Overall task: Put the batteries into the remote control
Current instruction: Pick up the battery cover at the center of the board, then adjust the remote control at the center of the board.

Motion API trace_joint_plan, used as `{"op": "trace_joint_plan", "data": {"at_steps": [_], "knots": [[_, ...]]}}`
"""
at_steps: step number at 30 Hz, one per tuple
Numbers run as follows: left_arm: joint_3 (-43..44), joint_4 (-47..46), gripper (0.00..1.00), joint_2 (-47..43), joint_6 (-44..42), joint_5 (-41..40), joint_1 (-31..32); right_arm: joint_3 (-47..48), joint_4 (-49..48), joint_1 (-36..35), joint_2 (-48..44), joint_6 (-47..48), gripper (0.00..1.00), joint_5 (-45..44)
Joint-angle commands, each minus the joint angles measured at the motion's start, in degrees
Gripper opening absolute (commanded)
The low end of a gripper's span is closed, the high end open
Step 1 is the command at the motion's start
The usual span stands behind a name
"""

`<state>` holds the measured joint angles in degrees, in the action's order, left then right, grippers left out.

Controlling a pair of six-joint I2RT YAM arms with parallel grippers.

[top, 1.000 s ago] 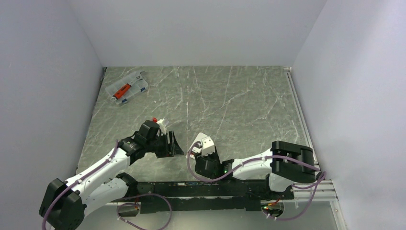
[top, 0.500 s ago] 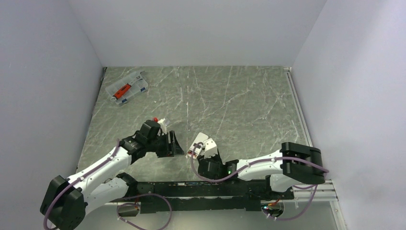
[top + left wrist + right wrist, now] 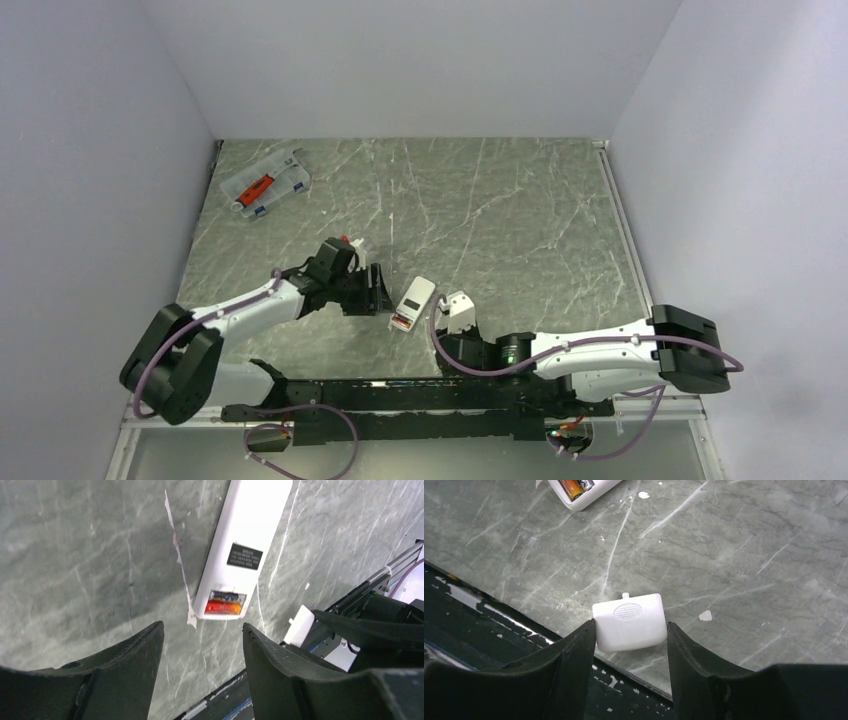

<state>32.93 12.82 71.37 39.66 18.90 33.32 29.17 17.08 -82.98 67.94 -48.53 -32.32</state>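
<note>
Close to the near edge of the bench [image 3: 520, 220], the right gripper [image 3: 629, 626] is clamped on a small white battery cover [image 3: 629, 620], one finger on each of two opposite edges and the ribbed patch facing up. Whether it touches the stone I can't tell.

Just beyond it, a little left of the middle, the remote control [image 3: 245, 540] lies face down on the bench. Its compartment is open at the near end, and the batteries [image 3: 225, 603] look seated side by side inside, one dark and one showing reddish-orange. The left gripper [image 3: 202, 630] hangs over that end, spread wide and holding nothing.

To my eye the cover is light, stiff, slick plastic, so the edge grip it has now suits it. The little tab [image 3: 625, 595] on its far edge looks like the part that would snap if forced in crooked.

The remote looks just as light and would likely skate on the polished stone (nothing pins it down at present). I'd steady it by its long sides, clear of the open bay.

In the far left corner sits the clear organiser case [image 3: 265, 183], well apart from all this.
</note>
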Motion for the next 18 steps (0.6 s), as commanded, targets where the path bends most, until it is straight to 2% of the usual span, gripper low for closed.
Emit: {"op": "trace_joint_plan", "data": {"at_steps": [1, 11, 18], "knots": [[2.4, -8.0, 0.64, 5.0, -1.5, 2.8, -0.2, -0.6, 2.8, -0.3, -3.3, -2.1, 0.34, 1.0], [3.1, -16.9, 0.61, 13.9, 0.7, 7.6, 0.9, -0.3, 5.1, -0.3, -7.7, -2.5, 0.34, 1.7], [6.3, -17.6, 0.60, 18.0, 2.1, 5.6, 6.7, 0.4, 7.3, -0.2, -9.4, -2.7, 0.35, 1.1]]}}
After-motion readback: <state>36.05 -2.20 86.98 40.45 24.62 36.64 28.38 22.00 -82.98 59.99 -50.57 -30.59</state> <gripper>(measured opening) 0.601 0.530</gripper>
